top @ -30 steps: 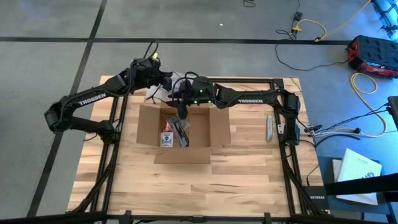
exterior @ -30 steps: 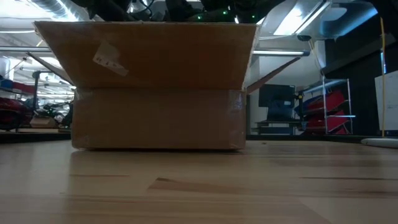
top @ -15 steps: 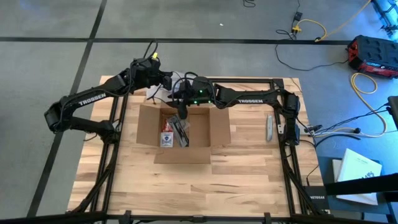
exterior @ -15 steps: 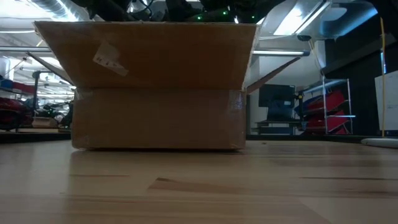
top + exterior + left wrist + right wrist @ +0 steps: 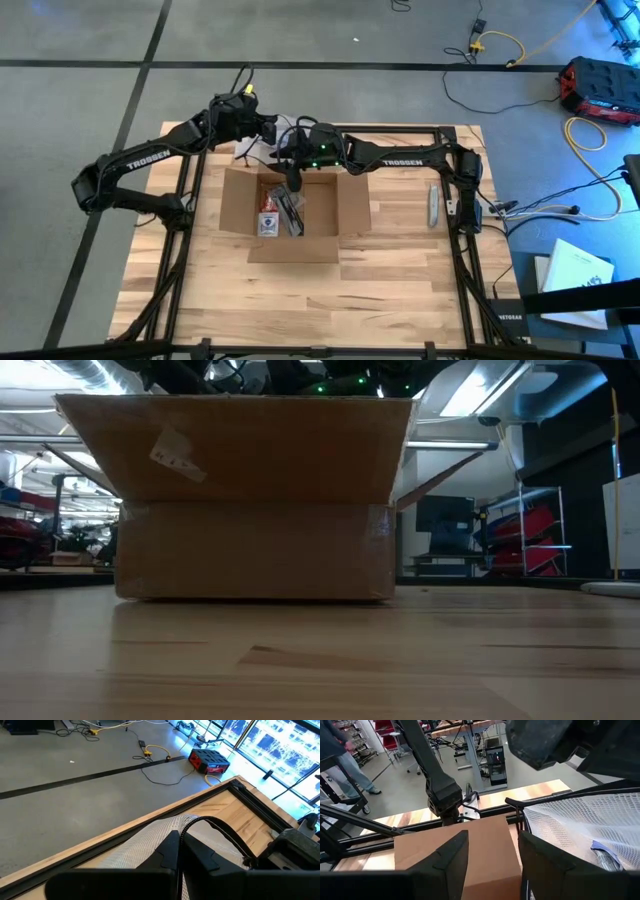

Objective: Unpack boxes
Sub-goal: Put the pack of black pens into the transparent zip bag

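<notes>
The brown cardboard box point(image 5: 295, 212) rests by its bottom on the middle of the table with its flaps open; in the low view the box point(image 5: 255, 550) hides both grippers. In it lie a small red-and-blue object point(image 5: 268, 220) and a clear bag point(image 5: 291, 212). My left gripper point(image 5: 264, 135) is shut over the table's far edge, at a white mesh bag point(image 5: 248, 151) that holds a blue object point(image 5: 606, 851). My right gripper point(image 5: 292, 176) hovers over the box's far side, open, nothing between its fingers point(image 5: 492, 852). My left gripper is shut on the mesh bag's black rim point(image 5: 186, 831), which arcs away from the place where the two fingertips meet. The fingers slant down from the table's left. The white mesh point(image 5: 150, 840) spreads below and on both sides of the fingers.
A grey utility knife point(image 5: 433, 205) lies near the table's right edge. Black frame rails point(image 5: 455, 250) run along the table's sides. Bare wood lies in front of the box. A person point(image 5: 342, 755) stands beyond the table's left side.
</notes>
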Available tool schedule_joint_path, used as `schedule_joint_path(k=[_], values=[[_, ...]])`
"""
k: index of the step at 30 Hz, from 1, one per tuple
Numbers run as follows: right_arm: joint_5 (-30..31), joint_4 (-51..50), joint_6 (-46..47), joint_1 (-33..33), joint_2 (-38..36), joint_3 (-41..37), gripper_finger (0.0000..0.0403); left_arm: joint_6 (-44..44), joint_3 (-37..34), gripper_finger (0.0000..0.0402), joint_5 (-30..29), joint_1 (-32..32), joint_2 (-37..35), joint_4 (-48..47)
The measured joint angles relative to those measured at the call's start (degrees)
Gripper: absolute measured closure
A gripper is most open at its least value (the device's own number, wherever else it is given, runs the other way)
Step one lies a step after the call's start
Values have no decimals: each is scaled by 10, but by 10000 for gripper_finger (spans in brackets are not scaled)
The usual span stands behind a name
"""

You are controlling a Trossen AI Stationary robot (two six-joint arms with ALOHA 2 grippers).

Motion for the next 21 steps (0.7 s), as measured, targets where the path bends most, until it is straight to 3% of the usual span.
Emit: schedule_joint_path(k=[21], values=[[0, 1, -65, 0, 0, 0, 244, -11, 0, 402, 0, 0, -1, 19]])
